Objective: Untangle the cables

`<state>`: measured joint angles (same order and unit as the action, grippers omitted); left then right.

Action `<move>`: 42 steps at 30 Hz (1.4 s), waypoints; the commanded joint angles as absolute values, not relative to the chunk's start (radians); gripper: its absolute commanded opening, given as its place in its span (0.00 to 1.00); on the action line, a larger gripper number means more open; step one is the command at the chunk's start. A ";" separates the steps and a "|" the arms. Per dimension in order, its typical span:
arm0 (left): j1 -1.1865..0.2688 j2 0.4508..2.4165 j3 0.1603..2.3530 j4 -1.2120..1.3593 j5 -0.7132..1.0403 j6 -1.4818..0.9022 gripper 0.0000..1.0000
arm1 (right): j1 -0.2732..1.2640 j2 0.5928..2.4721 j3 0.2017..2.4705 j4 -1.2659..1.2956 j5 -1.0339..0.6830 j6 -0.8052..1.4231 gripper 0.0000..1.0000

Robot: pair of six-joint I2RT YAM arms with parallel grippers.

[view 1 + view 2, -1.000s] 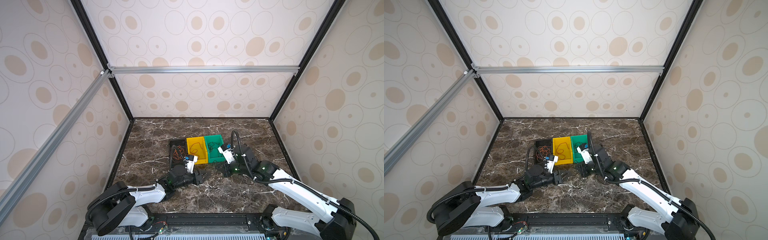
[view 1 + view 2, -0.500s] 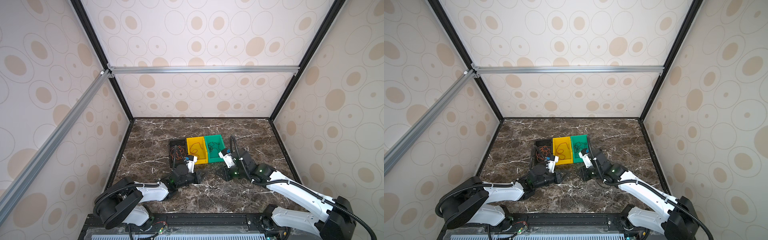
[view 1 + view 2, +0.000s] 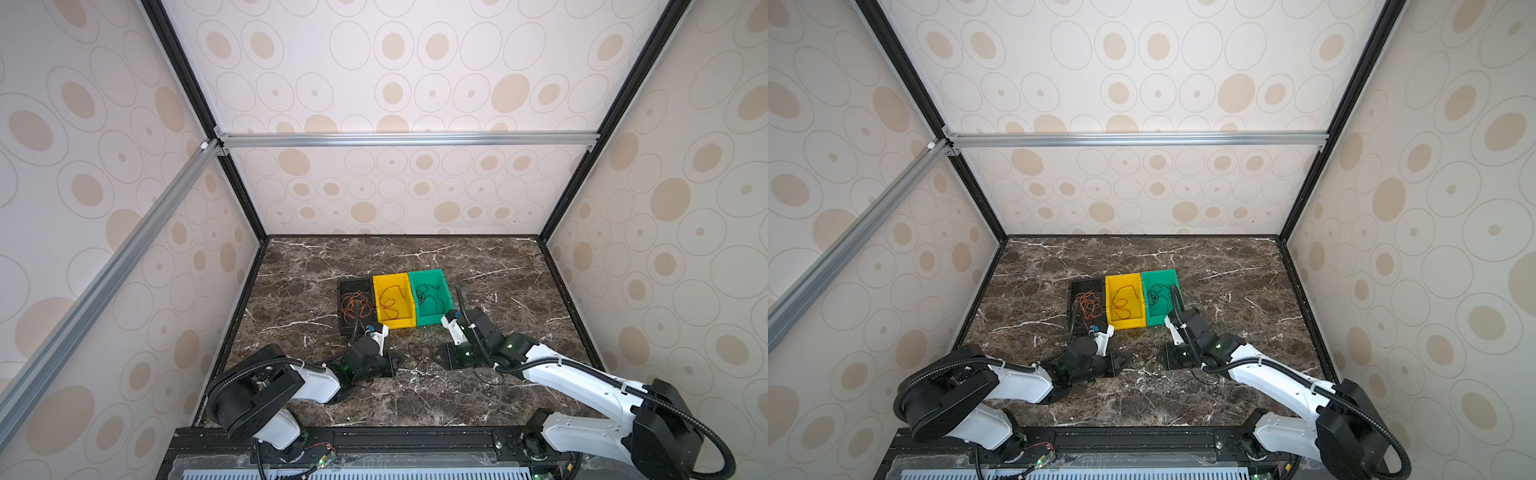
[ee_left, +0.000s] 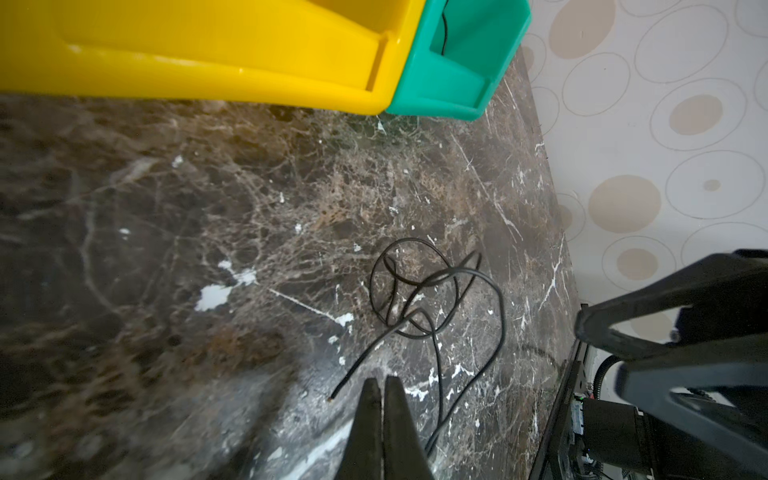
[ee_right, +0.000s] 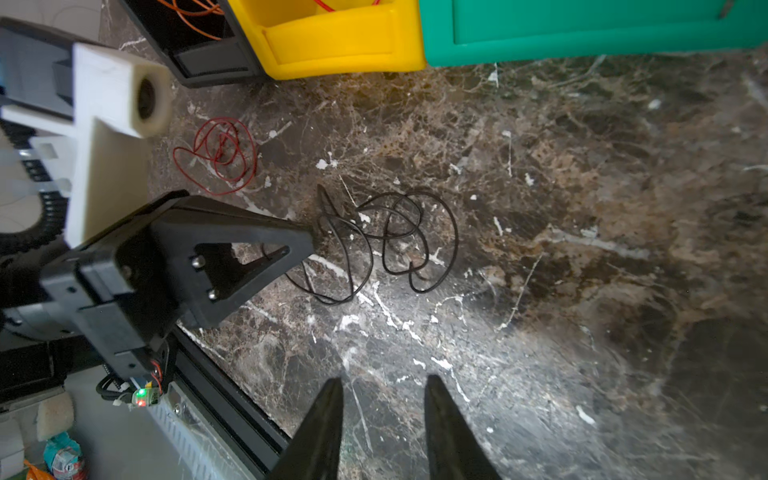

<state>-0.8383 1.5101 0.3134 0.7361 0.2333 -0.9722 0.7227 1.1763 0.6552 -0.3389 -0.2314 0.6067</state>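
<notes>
Clenched, the left pincer (image 3: 394, 365) lies at lower centre in both top views; the right pincer (image 3: 439, 356) faces it, jaws parted. Between them a thin black cable (image 3: 419, 353) sprawls in loose loops on the marble table (image 3: 498, 266). Left wrist view: shut fingers (image 4: 368, 424), one strand passing beside them; whether it is pinched I cannot tell. Right wrist view: spread fingers (image 5: 320, 432), the black tangle at the left pincer's tip, a small red cable (image 5: 220, 153) coiled nearer the black bin.
</notes>
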 commanded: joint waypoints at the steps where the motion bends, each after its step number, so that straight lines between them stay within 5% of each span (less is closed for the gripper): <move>1: -0.848 1.509 0.310 0.744 0.210 -0.973 0.00 | 0.726 1.200 0.629 -0.287 -0.203 0.664 0.36; 23: -0.848 1.519 0.275 0.794 0.212 -0.988 0.00 | 0.719 1.502 0.645 -0.061 -0.175 0.734 0.26; 33: -0.848 1.513 0.262 0.802 0.207 -0.992 0.00 | 0.719 1.376 0.618 -0.127 -0.166 0.692 0.30; 42: -0.848 1.518 0.266 0.804 0.209 -0.991 0.00 | 0.703 1.302 0.573 -0.150 -0.154 0.711 0.18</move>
<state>-0.8391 1.5101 0.2657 0.7742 0.2184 -0.9817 0.7109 1.2922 0.5934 -0.1349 -0.1612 0.6994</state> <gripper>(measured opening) 0.047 0.185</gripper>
